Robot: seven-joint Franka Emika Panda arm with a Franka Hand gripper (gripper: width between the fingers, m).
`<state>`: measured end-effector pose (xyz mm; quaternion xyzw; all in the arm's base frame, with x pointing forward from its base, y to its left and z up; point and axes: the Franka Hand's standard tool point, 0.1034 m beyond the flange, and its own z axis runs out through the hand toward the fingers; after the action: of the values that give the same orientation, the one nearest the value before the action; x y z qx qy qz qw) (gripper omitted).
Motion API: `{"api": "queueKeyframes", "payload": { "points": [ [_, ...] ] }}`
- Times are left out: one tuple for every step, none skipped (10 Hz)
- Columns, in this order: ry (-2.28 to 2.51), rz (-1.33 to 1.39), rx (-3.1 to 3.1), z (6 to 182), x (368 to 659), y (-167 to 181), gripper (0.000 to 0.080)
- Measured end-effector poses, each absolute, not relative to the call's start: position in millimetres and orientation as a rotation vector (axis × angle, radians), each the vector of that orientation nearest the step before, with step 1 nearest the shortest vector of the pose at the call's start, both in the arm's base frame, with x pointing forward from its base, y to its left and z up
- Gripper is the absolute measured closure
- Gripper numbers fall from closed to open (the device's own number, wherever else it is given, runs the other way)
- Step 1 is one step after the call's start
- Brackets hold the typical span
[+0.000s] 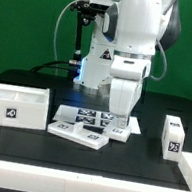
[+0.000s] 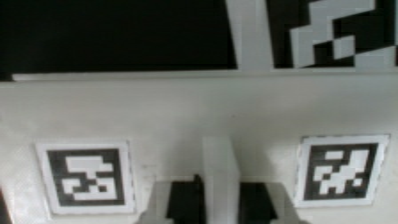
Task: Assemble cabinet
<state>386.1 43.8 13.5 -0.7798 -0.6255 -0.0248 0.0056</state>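
From my remote seat I read the claw [image 1: 121, 115] as closed, its jaws drawn together with almost no gap and pointing straight down over the middle of the table [image 1: 144, 158]. Right beneath it lay a tagged panel [image 1: 118, 131] of the cabinet. In the wrist view the claw [image 2: 219, 188] sat over that same panel [image 2: 196, 120], midway between its two tags, with one tag to either side of the jaws. That put the panel's long axis across the jaws, in line with the way they close, not between them. The tips pinched a thin ridge of the panel, which stood up between them in the wrist view. The relation the next move hung on was the one to the box shell [image 1: 16, 106], which stood well apart toward the exterior view's left, at roughly the same depth as the claw. I judged that any carry or push of the panel would have to run that way, past the marker board [image 1: 79, 113] and the other flat panel [image 1: 78, 133] lying near its front edge. The small block [image 1: 173, 135] stood apart on the exterior view's right, on the opposite side from the shell. With a single arm, reach was no question.
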Motion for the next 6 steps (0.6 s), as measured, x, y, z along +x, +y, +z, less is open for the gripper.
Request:
{"api": "queueKeyframes", "payload": {
  "points": [
    [-2.025,-0.088,-2.392,13.4,386.4,42.2,0.0735],
    [-2.082,-0.107,-2.351,12.9,387.5,38.4,0.0735],
    [-2.062,-0.105,-2.367,12.9,387.5,38.3,0.0735],
    [-2.061,-0.105,-2.368,12.8,387.4,37.9,0.0660],
    [-2.083,-0.104,-2.351,13.1,388.4,37.5,0.0660],
    [-2.137,-0.103,-2.312,15.7,392.0,34.3,0.0524]
  ]
}}
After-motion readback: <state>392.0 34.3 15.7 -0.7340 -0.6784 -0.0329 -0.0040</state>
